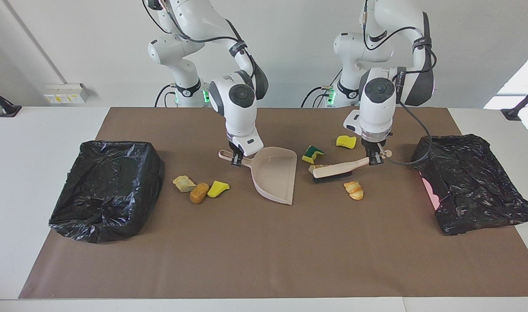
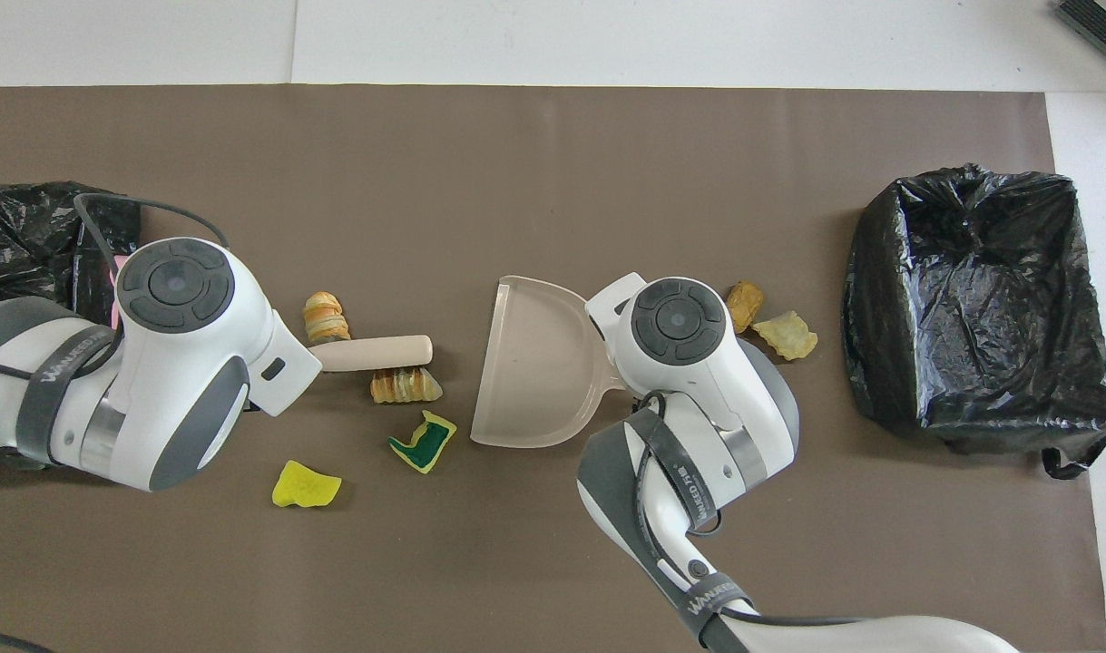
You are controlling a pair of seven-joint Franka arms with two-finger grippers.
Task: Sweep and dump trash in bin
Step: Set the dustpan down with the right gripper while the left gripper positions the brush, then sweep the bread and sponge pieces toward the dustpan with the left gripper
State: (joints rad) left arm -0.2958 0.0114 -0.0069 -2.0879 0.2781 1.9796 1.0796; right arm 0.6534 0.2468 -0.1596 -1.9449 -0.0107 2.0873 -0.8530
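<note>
The left end effector [image 1: 375,158], clamping the brush [image 1: 333,170], is raking a bread lump [image 1: 318,166] toward the green-and-yellow scrap beside the dustpan [image 1: 276,173], which the closed right end effector [image 1: 236,160] is steadying to receive trash.

I note my brown mat [image 1: 264,251] over the white table [image 1: 38,125], a pale pink dustpan [image 1: 274,175] mid-mat, and a beige-handled brush [image 1: 337,170] beside it toward the left arm's end, bristles down.
</note>
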